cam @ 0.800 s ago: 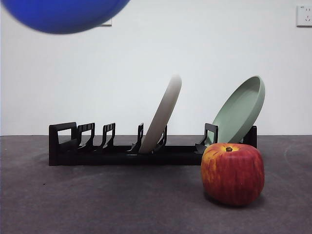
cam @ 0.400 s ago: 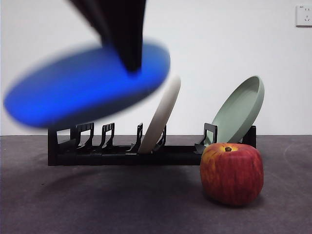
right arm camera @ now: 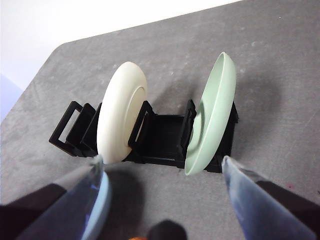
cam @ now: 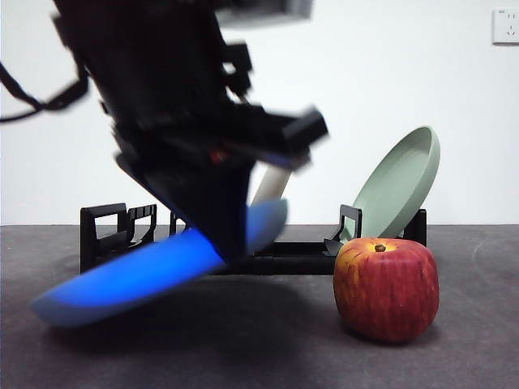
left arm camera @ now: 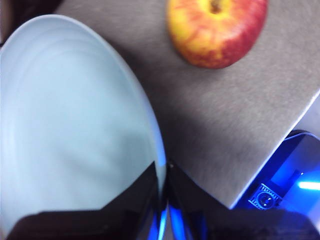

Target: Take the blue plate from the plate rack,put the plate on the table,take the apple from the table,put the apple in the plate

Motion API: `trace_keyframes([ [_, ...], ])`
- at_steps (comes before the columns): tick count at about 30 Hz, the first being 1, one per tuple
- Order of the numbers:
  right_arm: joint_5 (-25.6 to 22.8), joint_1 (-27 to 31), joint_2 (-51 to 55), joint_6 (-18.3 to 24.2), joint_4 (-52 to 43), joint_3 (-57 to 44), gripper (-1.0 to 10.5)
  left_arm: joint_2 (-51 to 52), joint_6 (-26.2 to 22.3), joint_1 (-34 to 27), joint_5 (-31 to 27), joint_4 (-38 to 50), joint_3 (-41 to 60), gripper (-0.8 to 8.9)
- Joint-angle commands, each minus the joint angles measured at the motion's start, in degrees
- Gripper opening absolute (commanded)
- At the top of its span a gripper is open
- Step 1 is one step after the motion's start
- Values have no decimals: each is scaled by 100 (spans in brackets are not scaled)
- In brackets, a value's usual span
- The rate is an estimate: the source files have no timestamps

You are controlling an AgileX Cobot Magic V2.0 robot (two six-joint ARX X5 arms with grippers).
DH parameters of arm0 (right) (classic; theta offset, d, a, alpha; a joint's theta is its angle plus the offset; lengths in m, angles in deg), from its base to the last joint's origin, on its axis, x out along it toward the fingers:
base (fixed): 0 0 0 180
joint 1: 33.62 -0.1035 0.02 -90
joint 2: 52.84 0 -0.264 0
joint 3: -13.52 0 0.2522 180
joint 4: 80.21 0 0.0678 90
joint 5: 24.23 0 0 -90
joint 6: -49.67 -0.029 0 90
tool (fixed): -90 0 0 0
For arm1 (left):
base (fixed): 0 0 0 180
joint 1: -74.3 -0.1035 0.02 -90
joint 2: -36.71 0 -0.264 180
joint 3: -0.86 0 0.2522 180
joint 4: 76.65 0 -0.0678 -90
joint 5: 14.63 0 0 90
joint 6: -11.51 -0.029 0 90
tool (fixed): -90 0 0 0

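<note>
My left gripper (cam: 231, 243) is shut on the rim of the blue plate (cam: 122, 279). It holds the plate tilted, with the low edge at the left, close over the table (cam: 268, 348) in front of the plate rack (cam: 105, 231). In the left wrist view the jaws (left arm camera: 164, 167) pinch the plate's rim, and the plate (left arm camera: 70, 130) fills the side. The apple (cam: 387, 289) stands on the table to the right of the plate, apart from it, and also shows in the left wrist view (left arm camera: 215, 30). My right gripper (right arm camera: 161, 160) is open and empty, high above the rack (right arm camera: 160, 132).
A cream-white plate (right arm camera: 121, 117) and a pale green plate (right arm camera: 212, 115) lean in the rack. The arm hides most of the cream plate (cam: 274, 182) in the front view; the green plate (cam: 397, 185) stands behind the apple. The table's edge (left arm camera: 280, 145) lies beyond the apple.
The left arm has come down from the top of the front view with the blue plate, from high above the rack to close over the table. The apple and rack have not moved.
</note>
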Motion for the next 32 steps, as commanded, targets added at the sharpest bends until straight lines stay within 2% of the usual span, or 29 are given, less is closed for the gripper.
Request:
trace_keyframes([
  [1, 2, -9, 13, -33, -11, 15, 406, -254, -525, -26, 42, 334, 37, -9],
  [5, 9, -9, 13, -35, -7, 15, 406, -522, -597, -55, 122, 483, 37, 11],
  [6, 11, -9, 13, -37, -4, 15, 406, -551, -603, -74, 232, 490, 37, 51],
  [7, 13, -11, 13, -39, -4, 15, 406, -551, -603, -87, 365, 490, 37, 115],
  [10, 33, -11, 13, -39, 37, 15, 406, -551, -614, -138, 654, 520, 35, 387],
  [11, 127, -11, 13, -37, 70, 15, 406, -549, -612, -160, 647, 514, 28, 439],
  [15, 614, -52, 4, 4, 271, 15, 407, -507, -564, -245, 599, 509, -7, 443],
  [19, 721, -387, 4, 278, 372, 15, 409, -118, -393, -334, 431, 498, -166, 440],
  [22, 691, -844, -59, 289, 385, 15, 410, 415, -315, -437, 439, 457, -431, 439],
  [24, 411, -1189, -136, 328, 422, 15, 416, 802, -315, -527, 446, 411, -656, 439],
  [27, -332, -1803, -330, 490, 562, 15, 488, 1432, -326, -734, 446, 195, -1088, 439],
  [32, -1274, -2671, -791, 601, 772, 15, 505, 2203, -341, -1143, 437, -345, -1882, 439],
])
